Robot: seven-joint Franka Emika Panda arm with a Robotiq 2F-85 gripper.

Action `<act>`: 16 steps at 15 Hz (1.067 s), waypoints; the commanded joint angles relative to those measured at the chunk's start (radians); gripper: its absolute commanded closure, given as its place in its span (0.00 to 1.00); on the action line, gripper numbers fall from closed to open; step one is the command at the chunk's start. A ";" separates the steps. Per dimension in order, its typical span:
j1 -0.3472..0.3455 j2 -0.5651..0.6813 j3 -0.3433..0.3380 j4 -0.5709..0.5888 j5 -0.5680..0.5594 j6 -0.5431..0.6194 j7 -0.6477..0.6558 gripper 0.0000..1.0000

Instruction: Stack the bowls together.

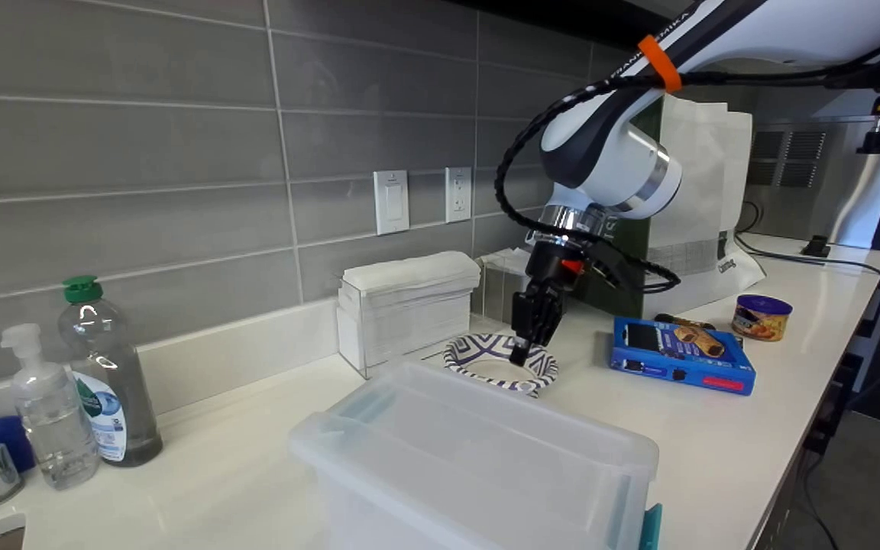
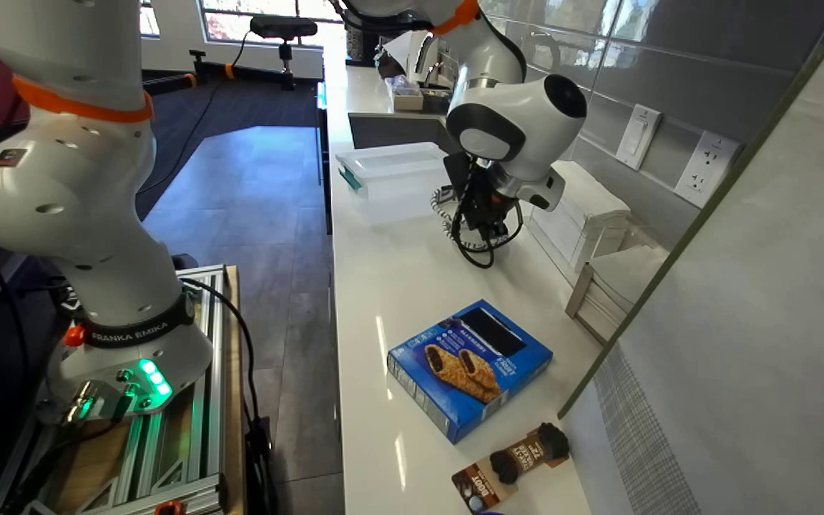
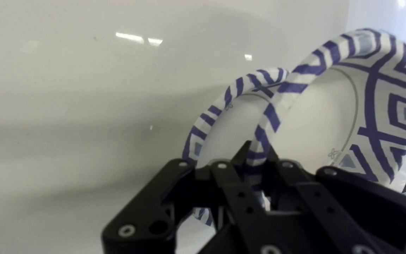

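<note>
Two white shallow bowls with a dark blue pattern show in the wrist view. My gripper [image 3: 259, 145] has its fingers shut on the near rim of the right bowl [image 3: 391, 106]. That bowl is tilted and raised, and overlaps the left bowl [image 3: 220, 130], which lies on the counter. The fingers hide part of the left bowl. In an exterior view, the gripper [image 1: 520, 354] points down at the bowls' pattern [image 1: 482, 347]. In another exterior view, the wrist and cable partly cover the bowls [image 2: 442, 204]. I cannot cleanly separate the two bowls in either exterior view.
A clear lidded box [image 1: 478, 458] stands close beside the bowls. A napkin holder [image 1: 409, 305] is at the wall behind them. A blue snack box [image 1: 681, 355], a purple and yellow tub [image 1: 761, 317] and a tall paper bag [image 1: 696, 206] stand farther along. Soap bottles [image 1: 108, 382] are near the sink.
</note>
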 commanded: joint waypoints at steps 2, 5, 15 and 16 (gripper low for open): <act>0.000 0.012 -0.007 -0.002 0.006 0.055 0.015 0.98; -0.002 0.019 -0.005 -0.005 0.005 0.080 0.009 0.98; 0.008 -0.018 -0.013 -0.038 -0.076 0.055 0.052 0.17; 0.012 -0.041 -0.017 -0.049 -0.109 0.048 0.072 0.08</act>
